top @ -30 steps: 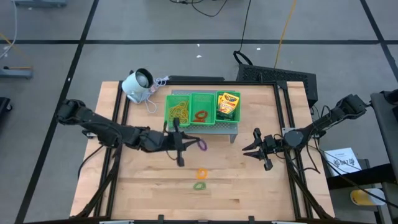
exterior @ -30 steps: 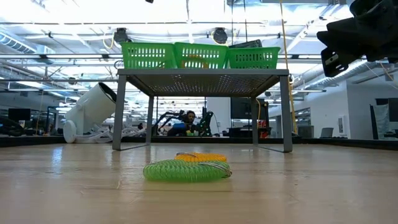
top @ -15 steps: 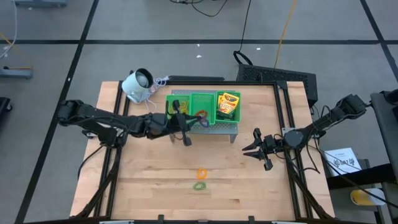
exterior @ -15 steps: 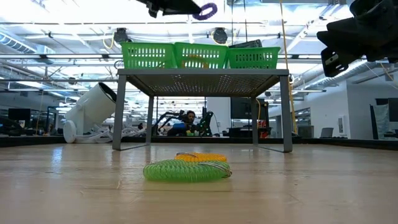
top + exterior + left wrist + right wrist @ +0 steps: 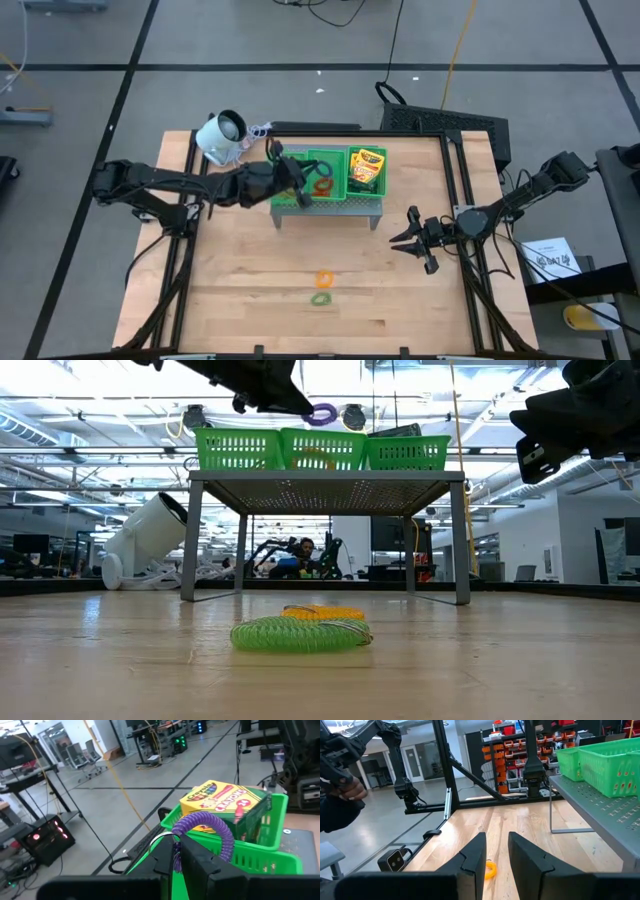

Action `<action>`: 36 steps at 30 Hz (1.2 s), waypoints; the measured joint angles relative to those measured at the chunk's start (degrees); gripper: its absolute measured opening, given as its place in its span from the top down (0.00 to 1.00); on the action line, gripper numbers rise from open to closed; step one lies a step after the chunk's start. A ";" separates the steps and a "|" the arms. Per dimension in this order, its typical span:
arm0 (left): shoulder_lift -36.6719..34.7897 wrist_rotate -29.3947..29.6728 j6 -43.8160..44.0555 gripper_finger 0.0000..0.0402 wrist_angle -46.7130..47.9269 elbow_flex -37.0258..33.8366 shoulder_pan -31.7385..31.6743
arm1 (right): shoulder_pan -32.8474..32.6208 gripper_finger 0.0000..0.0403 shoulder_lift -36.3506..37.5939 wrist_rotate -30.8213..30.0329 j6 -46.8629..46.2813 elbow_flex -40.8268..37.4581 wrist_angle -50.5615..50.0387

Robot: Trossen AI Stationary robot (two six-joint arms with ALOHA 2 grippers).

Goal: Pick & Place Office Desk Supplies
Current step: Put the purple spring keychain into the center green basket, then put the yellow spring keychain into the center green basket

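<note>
My left gripper (image 5: 176,845) hangs over the green three-part tray (image 5: 332,153), shut on a purple ring (image 5: 207,822). The tray stands on a grey metal stand (image 5: 325,480). A yellow-and-green crayon box (image 5: 366,168) lies in the tray's right part, a red ring (image 5: 321,186) in the middle part, and yellowish rubber bands (image 5: 284,182) in the left part, partly hidden by my arm. An orange ring (image 5: 324,279) and a green ring (image 5: 320,297) lie on the table. My right gripper (image 5: 408,240) waits open near the table's right edge. My left gripper pinches the purple ring between its two fingers at one side of the loop (image 5: 181,826). The fingers reach in nearly level from the table's left. The rest of the loop arches out past the fingertips (image 5: 322,414), lifted clear just above the tray's rim.
A white round-headed device (image 5: 222,135) with a cord lies at the table's far left corner. Dark frame rails (image 5: 460,190) run along the table's left, right and far edges. Bare wood (image 5: 250,270) spreads in front of the stand.
My left gripper has swung toward the table's far edge with the purple ring, from in front of the stand to above the tray. The ring stays in its fingers, clear of everything.
</note>
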State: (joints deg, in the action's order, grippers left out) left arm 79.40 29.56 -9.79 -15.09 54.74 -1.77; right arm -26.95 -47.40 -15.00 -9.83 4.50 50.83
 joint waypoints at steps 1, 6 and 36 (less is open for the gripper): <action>0.00 -0.02 0.21 0.93 0.03 0.00 -0.19 | -0.01 0.83 0.00 0.02 -0.01 -0.01 0.00; 0.02 -0.02 0.99 0.93 0.22 0.00 -0.21 | -0.01 0.83 0.00 0.02 0.01 -0.01 -0.07; 0.02 -11.44 2.53 0.44 -0.15 0.02 7.75 | -0.01 0.83 -0.02 0.04 0.01 -0.01 -0.13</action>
State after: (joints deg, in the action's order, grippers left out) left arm 79.42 18.12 -7.26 -15.25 54.76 5.98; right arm -26.96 -47.42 -14.96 -9.82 4.49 50.70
